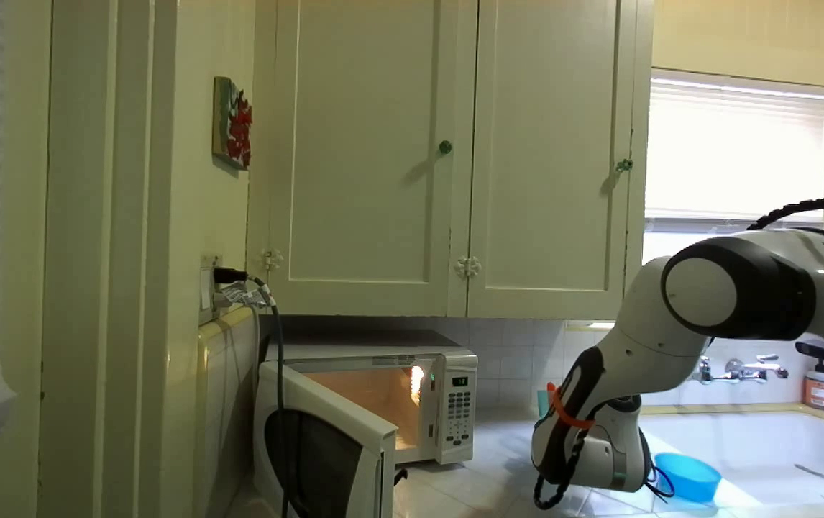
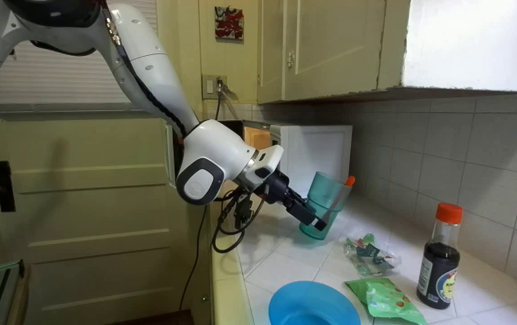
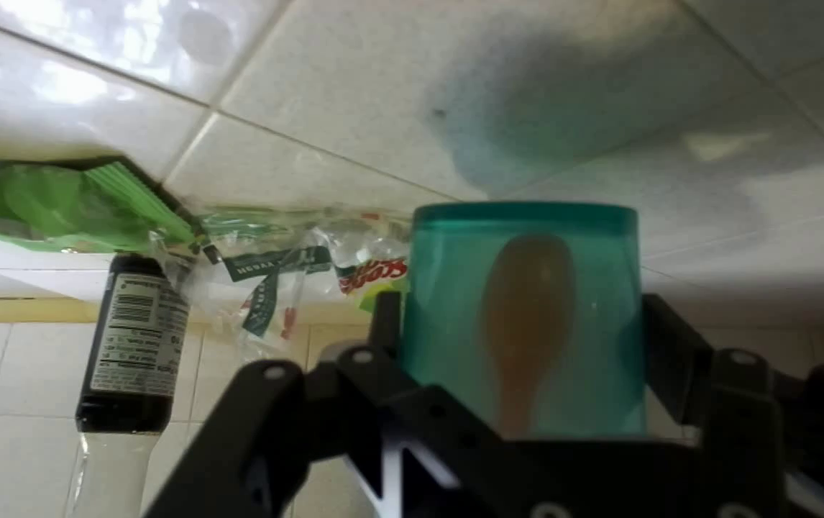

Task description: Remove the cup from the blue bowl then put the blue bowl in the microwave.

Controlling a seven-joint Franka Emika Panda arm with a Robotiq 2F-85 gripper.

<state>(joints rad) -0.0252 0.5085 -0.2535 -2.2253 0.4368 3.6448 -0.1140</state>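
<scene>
The cup is a teal see-through tumbler (image 2: 328, 192) with an orange spoon (image 2: 350, 181) in it. It is tilted over the counter, and its shadow lies apart from it in the wrist view. My gripper (image 2: 315, 221) is shut on the cup, with one finger against each side in the wrist view (image 3: 523, 316). In an exterior view the arm hides the gripper and most of the cup. The blue bowl (image 1: 687, 477) stands on the counter near the sink, with no cup in it (image 2: 312, 300). The microwave (image 1: 459, 403) is lit inside and its door (image 1: 326, 446) stands open.
A dark sauce bottle (image 2: 439, 266) with a red cap, a green packet (image 2: 385, 300) and a clear wrapper (image 2: 369, 255) lie or stand right of the bowl. The sink (image 1: 764, 439) is beside the bowl. A black cord (image 1: 281, 374) hangs before the microwave door. Cabinets (image 1: 383, 180) overhang the counter.
</scene>
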